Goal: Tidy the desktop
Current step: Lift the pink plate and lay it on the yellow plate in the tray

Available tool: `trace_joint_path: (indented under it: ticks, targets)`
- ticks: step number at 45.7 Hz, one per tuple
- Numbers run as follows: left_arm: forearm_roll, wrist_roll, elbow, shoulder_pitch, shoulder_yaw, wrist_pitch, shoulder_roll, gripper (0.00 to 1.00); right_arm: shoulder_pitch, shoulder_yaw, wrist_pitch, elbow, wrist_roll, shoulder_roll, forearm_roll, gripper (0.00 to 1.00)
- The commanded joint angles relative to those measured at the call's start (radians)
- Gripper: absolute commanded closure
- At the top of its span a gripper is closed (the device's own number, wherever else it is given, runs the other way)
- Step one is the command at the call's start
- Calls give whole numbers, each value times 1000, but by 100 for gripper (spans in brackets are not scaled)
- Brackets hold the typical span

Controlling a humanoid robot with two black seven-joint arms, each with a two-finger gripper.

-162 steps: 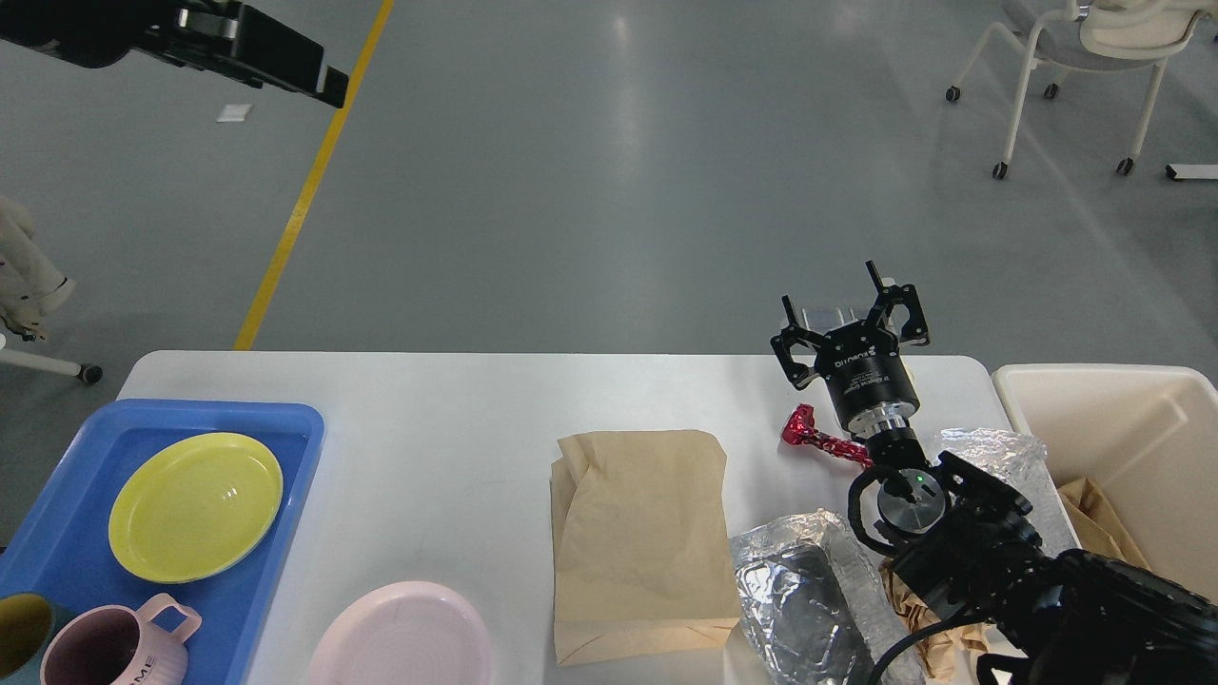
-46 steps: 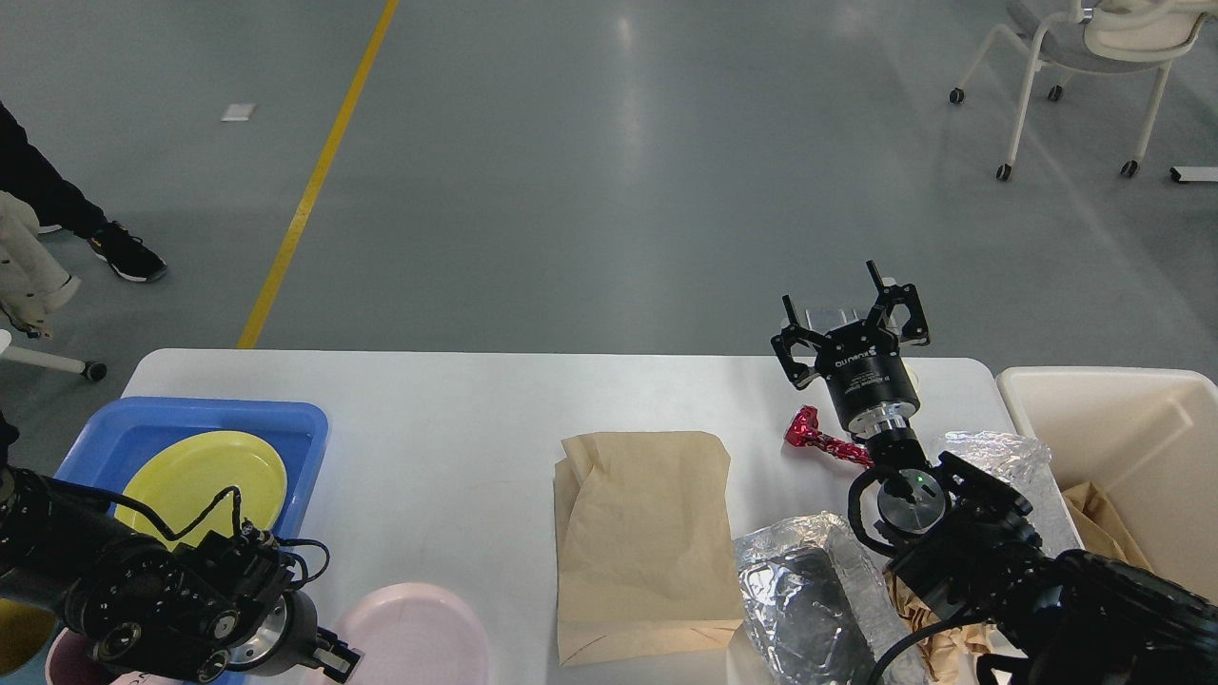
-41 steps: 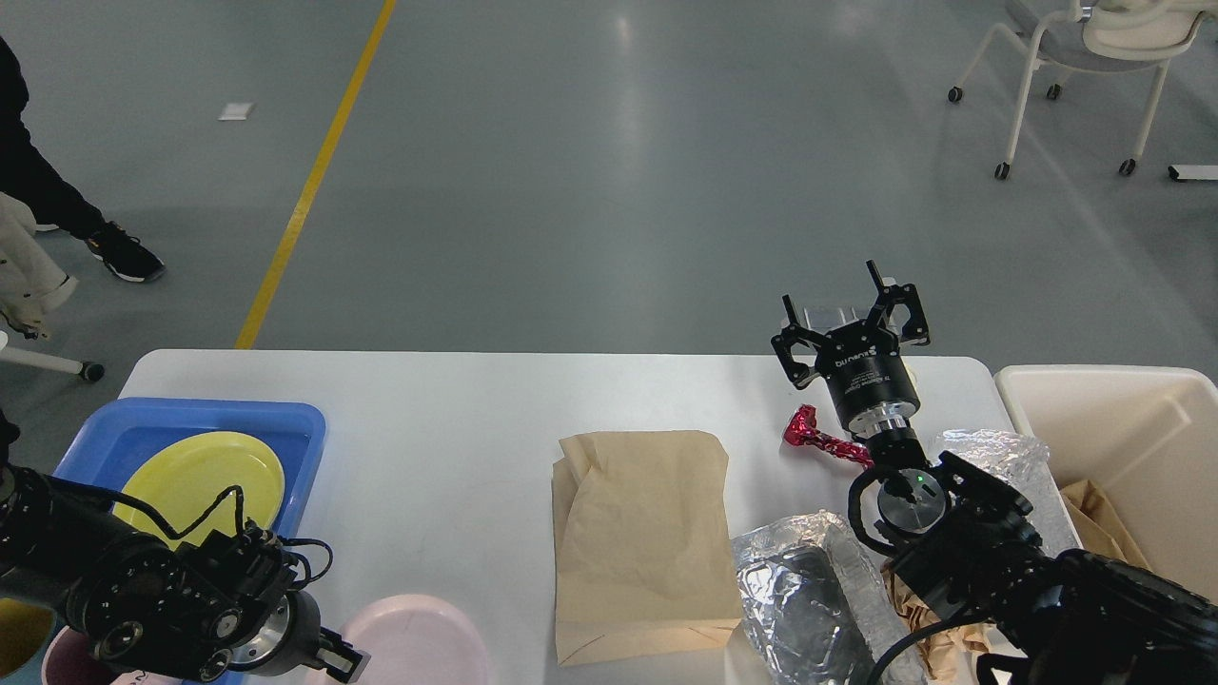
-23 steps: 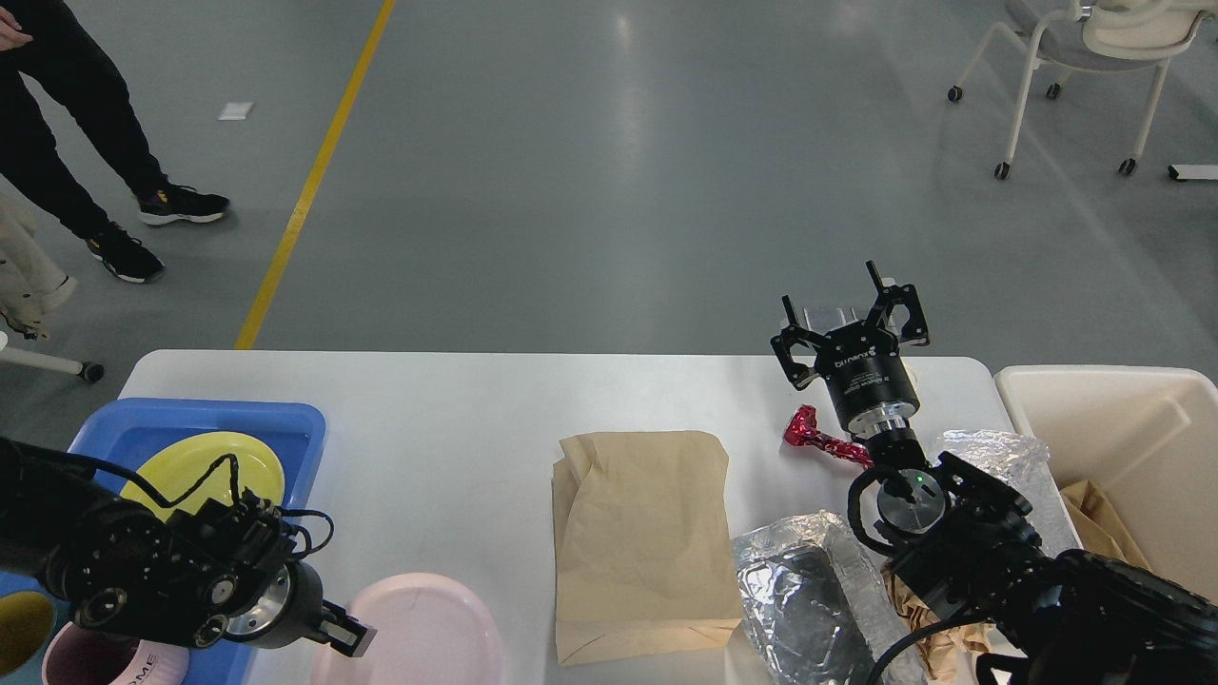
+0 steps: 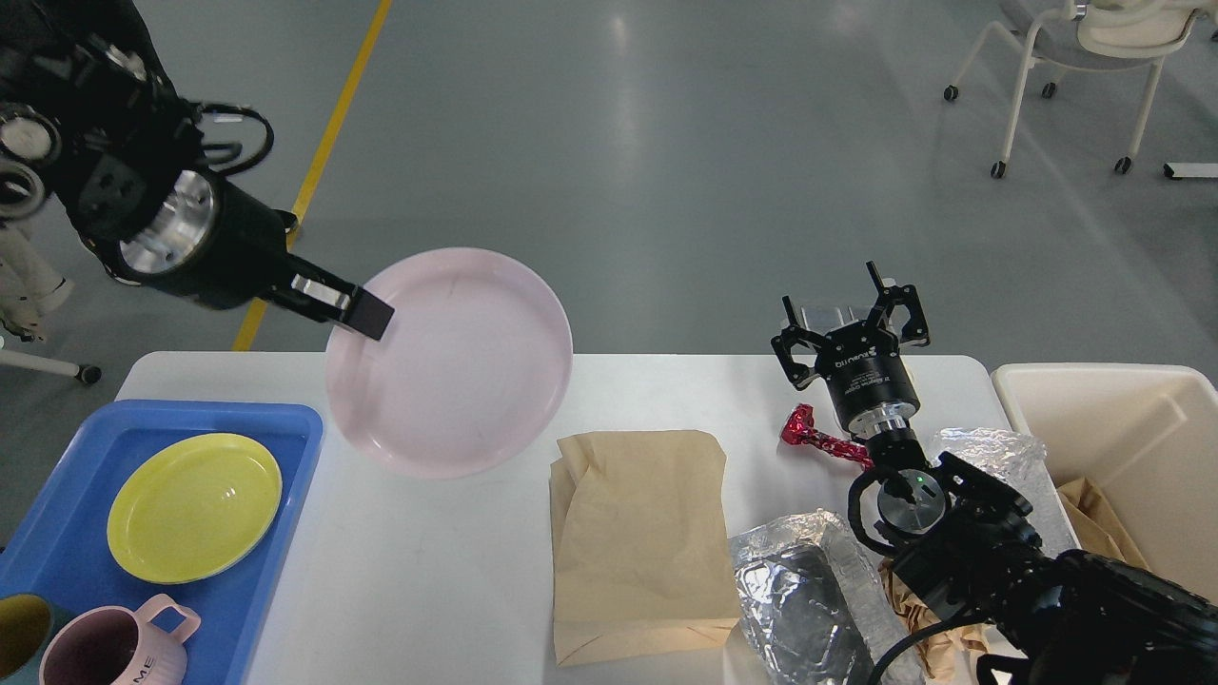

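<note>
Above the left end of the desktop (image 5: 457,561), seen from the head, the left gripper (image 5: 354,309) holds a pink plate (image 5: 452,362) by its left rim, fingers closed on the edge, the plate lifted clear of the surface and tilted so its face shows to the camera. Below it, at the desktop's left end, sits a blue tray (image 5: 285,428) carrying a yellow plate (image 5: 194,507), a pink mug (image 5: 112,647) and the edge of another cup (image 5: 19,628) at the lower left corner. Near the middle of the white surface lies a flat brown paper bag (image 5: 639,542). Just right of it, at the near edge, is a crumpled foil container (image 5: 795,595), and behind that a small red wrapper (image 5: 814,436) lies beside the right arm. The right gripper (image 5: 852,314) is held level over the far right part of the desktop with its fingers spread apart and nothing between them. More crumpled foil (image 5: 994,447) sits just right of that arm, next to a cream bin (image 5: 1123,428) off the desktop's right end, with brown paper (image 5: 1094,523) showing inside it. On the grey floor beyond run a yellow line (image 5: 328,143) and, far right, a wheeled chair (image 5: 1075,57).
</note>
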Motion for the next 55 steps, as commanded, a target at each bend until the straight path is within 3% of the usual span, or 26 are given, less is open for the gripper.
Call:
trace_joint_path:
  ticks: [1, 9, 14, 20, 23, 26, 39, 55]
  targets:
    - [16, 7, 63, 20, -8, -23, 34, 100, 0, 0, 0, 0, 0, 0, 0, 0]
    - [176, -31, 230, 190, 45, 16, 117, 100, 0, 0, 0, 0, 0, 1, 0, 0]
    - [316, -119, 351, 339, 32, 60, 128, 100, 0, 0, 0, 0, 0, 0, 0, 0]
    - [493, -234, 446, 474, 44, 207, 129, 100, 1, 0, 0, 0, 0, 1, 0, 0]
    - [554, -258, 484, 548, 44, 288, 128, 100, 1, 0, 0, 0, 0, 0, 0, 0]
    - [574, -261, 530, 609, 44, 357, 120, 100, 1, 0, 0, 0, 0, 0, 0, 0]
    - [562, -257, 662, 823, 41, 522, 45, 100, 1, 0, 0, 0, 0, 1, 0, 0]
    - [458, -237, 830, 955, 39, 582, -102, 100, 1, 0, 0, 0, 0, 0, 0, 0]
